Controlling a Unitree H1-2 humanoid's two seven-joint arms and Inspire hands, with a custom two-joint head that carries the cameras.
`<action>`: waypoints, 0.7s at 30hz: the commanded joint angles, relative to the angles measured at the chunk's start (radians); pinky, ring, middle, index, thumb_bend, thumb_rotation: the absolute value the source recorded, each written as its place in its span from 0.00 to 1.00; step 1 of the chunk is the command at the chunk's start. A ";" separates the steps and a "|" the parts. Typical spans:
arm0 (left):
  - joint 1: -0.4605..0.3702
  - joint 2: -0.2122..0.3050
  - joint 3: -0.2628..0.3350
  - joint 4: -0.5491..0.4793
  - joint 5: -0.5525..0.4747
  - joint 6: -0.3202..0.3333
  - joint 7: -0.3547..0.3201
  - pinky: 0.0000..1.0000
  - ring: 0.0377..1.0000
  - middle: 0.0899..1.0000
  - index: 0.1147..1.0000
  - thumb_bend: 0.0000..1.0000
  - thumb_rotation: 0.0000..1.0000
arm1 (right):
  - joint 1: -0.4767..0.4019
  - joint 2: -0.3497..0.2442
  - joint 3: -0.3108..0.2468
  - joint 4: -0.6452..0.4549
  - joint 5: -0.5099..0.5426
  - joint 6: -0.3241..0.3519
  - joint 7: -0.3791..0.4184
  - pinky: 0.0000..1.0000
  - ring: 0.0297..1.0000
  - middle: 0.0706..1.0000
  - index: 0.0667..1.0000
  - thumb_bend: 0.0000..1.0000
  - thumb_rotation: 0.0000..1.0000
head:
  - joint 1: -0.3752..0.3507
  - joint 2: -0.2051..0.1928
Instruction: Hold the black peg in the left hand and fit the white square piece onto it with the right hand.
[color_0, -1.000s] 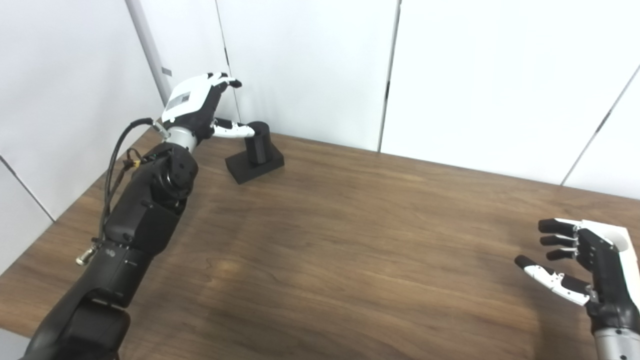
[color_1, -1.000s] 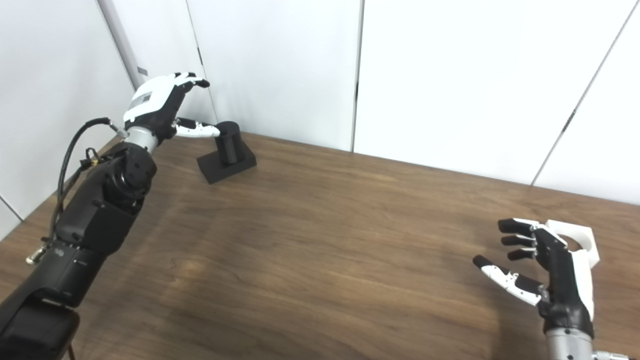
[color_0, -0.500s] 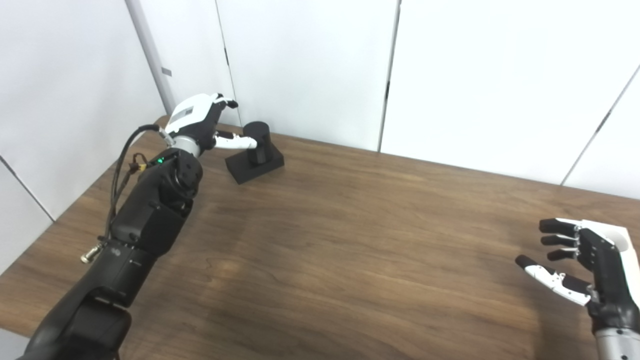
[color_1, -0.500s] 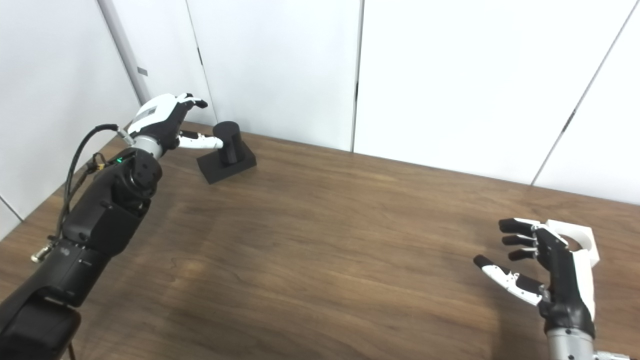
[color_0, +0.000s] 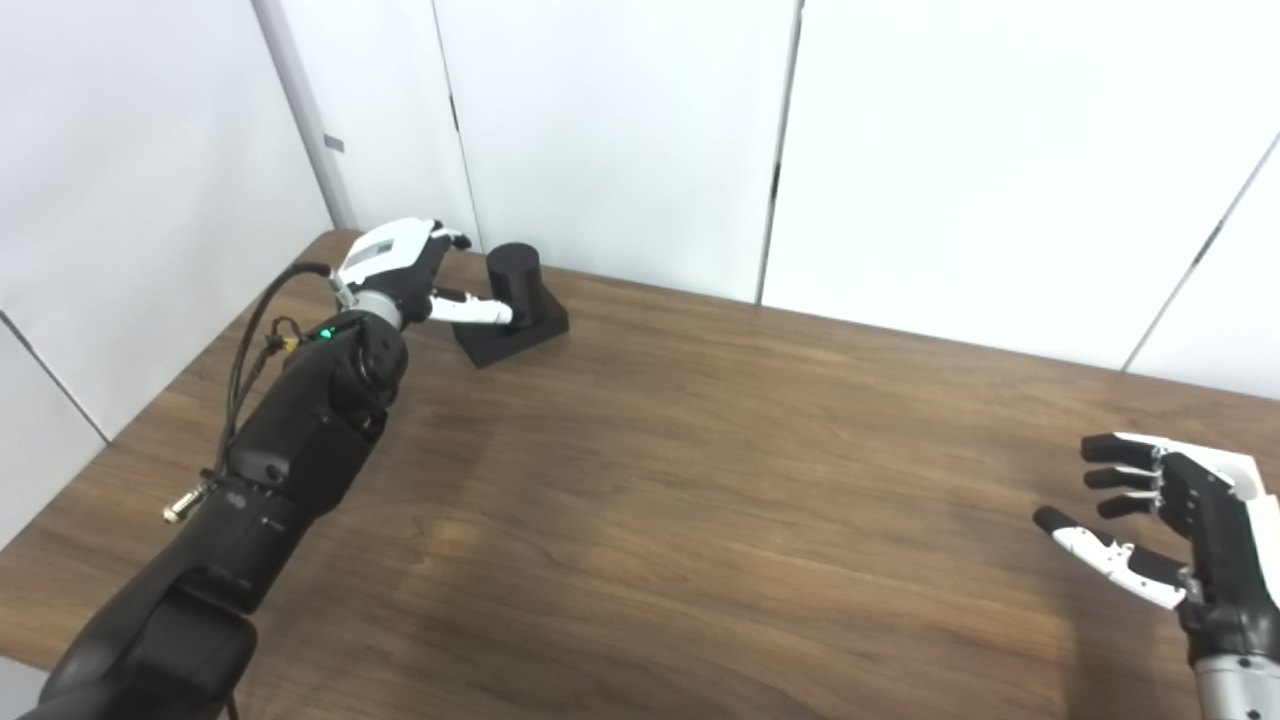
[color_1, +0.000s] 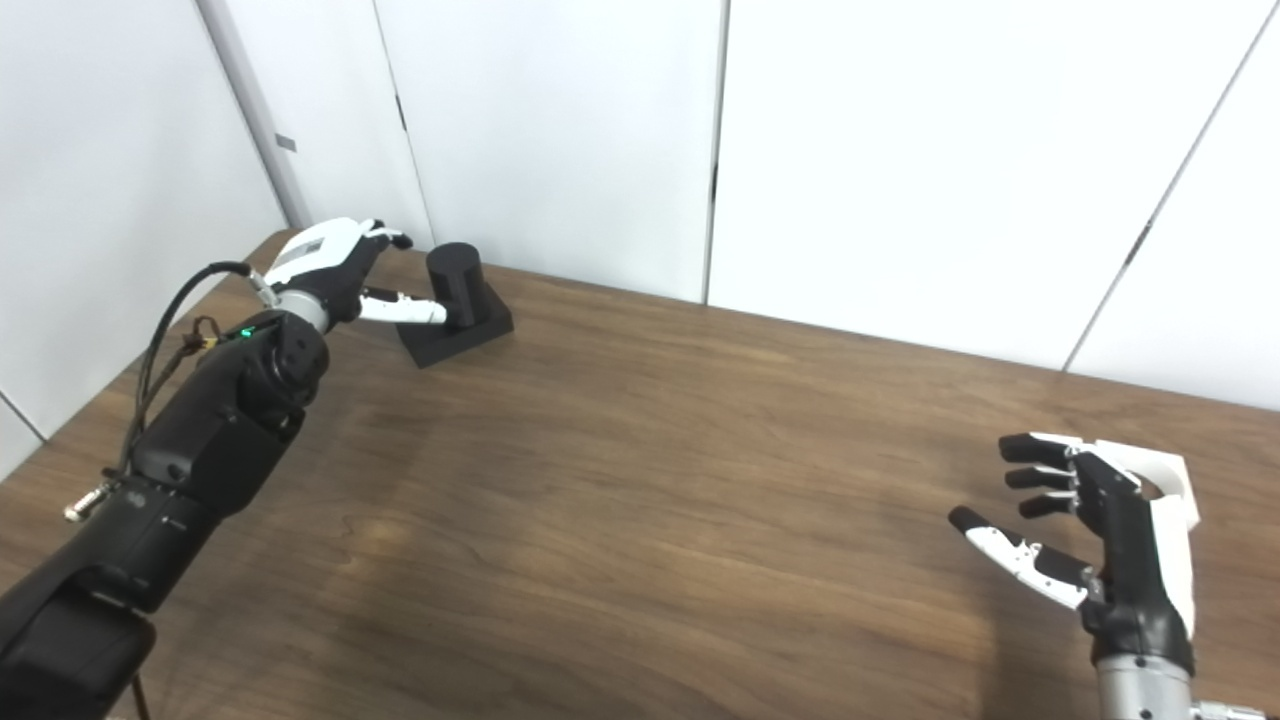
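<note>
The left hand (color_0: 400, 262) is spread, thumb in front of the black peg (color_0: 513, 285). The right hand (color_1: 1110, 530) hovers spread before the white square piece (color_1: 1170, 480), holding nothing.

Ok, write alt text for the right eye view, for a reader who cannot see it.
The left robot hand, fingers apart, reaches around a black peg standing on its square base at the far left of a wooden table. At the near right, the open right robot hand hovers beside a white square piece.

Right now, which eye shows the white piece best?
Right eye view: the white piece shows its round hole and side behind the right hand. Left eye view shows only a sliver at the frame edge.
</note>
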 joint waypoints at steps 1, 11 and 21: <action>-0.059 0.040 0.002 -0.007 0.028 0.004 0.017 0.95 1.00 1.00 0.88 1.00 0.58 | -0.025 -0.009 -0.006 -0.031 -0.005 -0.019 -0.006 0.48 0.59 0.62 0.59 0.55 0.00 | 0.000 0.001; -0.052 0.044 0.001 0.026 0.010 -0.003 0.012 0.97 1.00 1.00 0.88 1.00 0.56 | -0.022 -0.012 -0.006 -0.042 -0.013 -0.009 -0.004 0.48 0.59 0.63 0.59 0.54 0.00 | -0.003 0.007; -0.050 0.051 -0.021 0.058 0.006 -0.012 0.000 0.98 1.00 1.00 0.88 1.00 0.56 | -0.018 -0.011 -0.007 -0.052 -0.019 -0.004 -0.005 0.47 0.58 0.62 0.58 0.55 0.00 | -0.010 0.012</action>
